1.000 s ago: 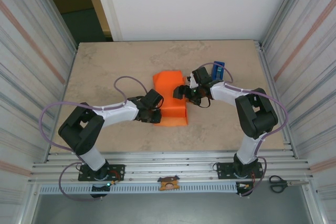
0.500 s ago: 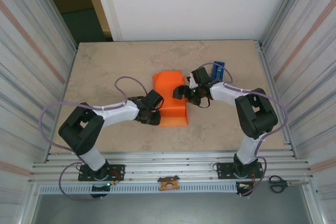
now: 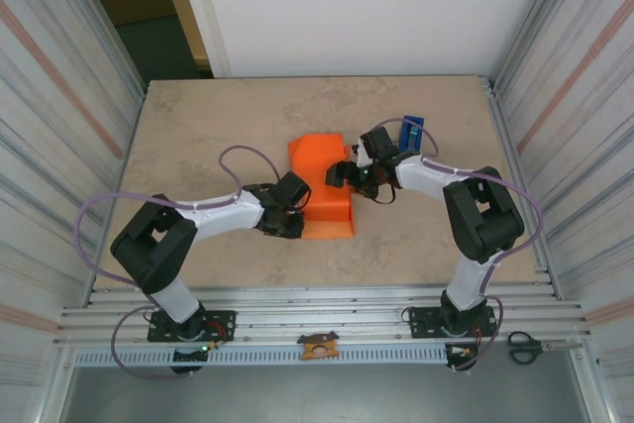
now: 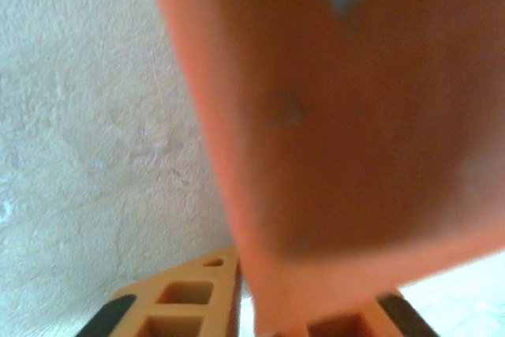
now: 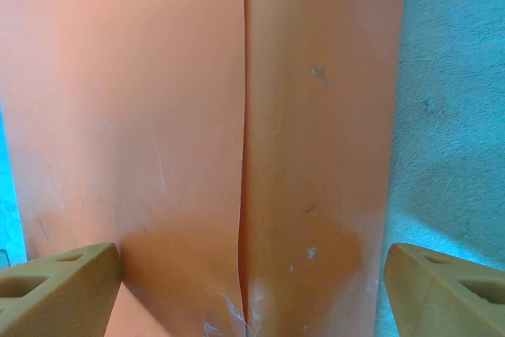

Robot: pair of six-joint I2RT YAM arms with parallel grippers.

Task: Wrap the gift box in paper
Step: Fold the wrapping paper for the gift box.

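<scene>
The orange paper (image 3: 322, 180) lies folded into a bundle at the table's middle, and the gift box is hidden under it. My left gripper (image 3: 294, 225) is at the bundle's near left corner. In the left wrist view a flap of the paper (image 4: 355, 116) runs down between its fingers (image 4: 181, 301), which are partly open around it. My right gripper (image 3: 342, 173) hovers at the bundle's right side, open. Its fingers (image 5: 63, 290) stand wide apart either side of the paper (image 5: 158, 116), over a seam (image 5: 243, 155) where two flaps meet.
A blue tape dispenser (image 3: 412, 132) stands just behind the right gripper. Scissors (image 3: 525, 346) lie on the rail at the near right. Metal walls close in both sides of the table (image 3: 198, 146).
The left gripper has shifted a little toward the near edge, but the paper has not visibly moved. The right arm has not moved.
</scene>
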